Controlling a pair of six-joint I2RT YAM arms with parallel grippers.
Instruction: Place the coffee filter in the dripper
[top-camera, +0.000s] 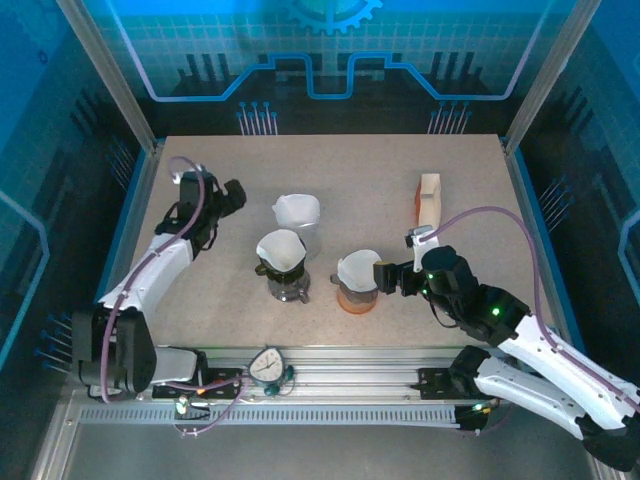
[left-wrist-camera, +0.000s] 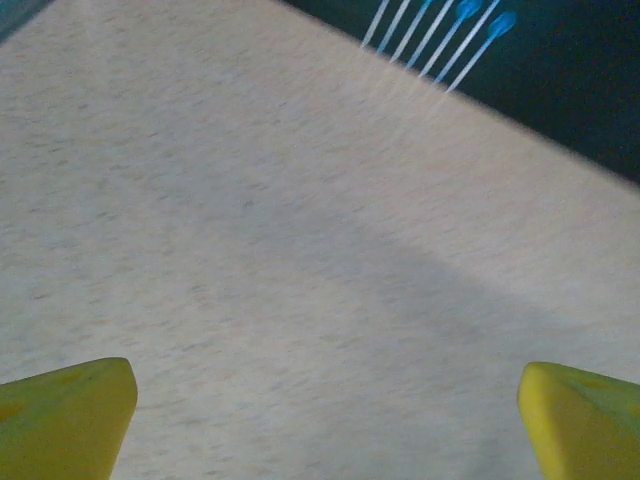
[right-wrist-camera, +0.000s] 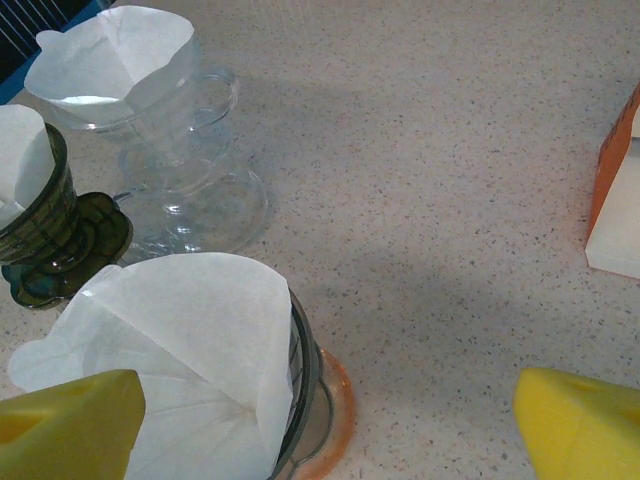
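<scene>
Gaping wide, left claw (left-wrist-camera: 325, 400) sees tabletop (left-wrist-camera: 300, 250) — right claw (right-wrist-camera: 328, 395), open too, sees three filter-lined drippers (right-wrist-camera: 190, 190) (right-wrist-camera: 50, 235) (right-wrist-camera: 305, 365).

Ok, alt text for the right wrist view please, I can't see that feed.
A white paper filter sits in an orange-based glass dripper at bottom left, just ahead of the wide-open yellow fingers. Behind it stand a green dripper and a clear dripper, each holding a filter; an orange box lies on the speckled table at far right.

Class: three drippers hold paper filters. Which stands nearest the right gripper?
The orange-based clear dripper, right beside the right gripper; the dark green dripper and the all-clear glass dripper stand farther off.
</scene>
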